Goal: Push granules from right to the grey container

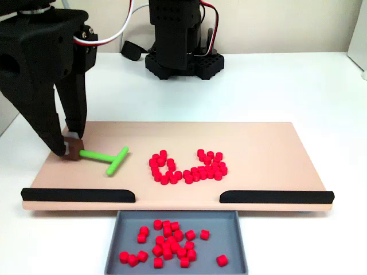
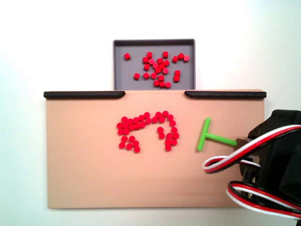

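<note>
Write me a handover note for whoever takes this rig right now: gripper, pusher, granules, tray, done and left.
Gripper: shut on the brown end of the green T-shaped pusher, which lies on the tan board, to the left of the pile in that fixed view.
Granules: a curved cluster sits mid-board, untouched by the pusher.
Grey container: below the gap between the two black strips, already holding a batch of granules.
Done: part moved into the tray.
Left: sweep the board cluster through the gap.
</note>
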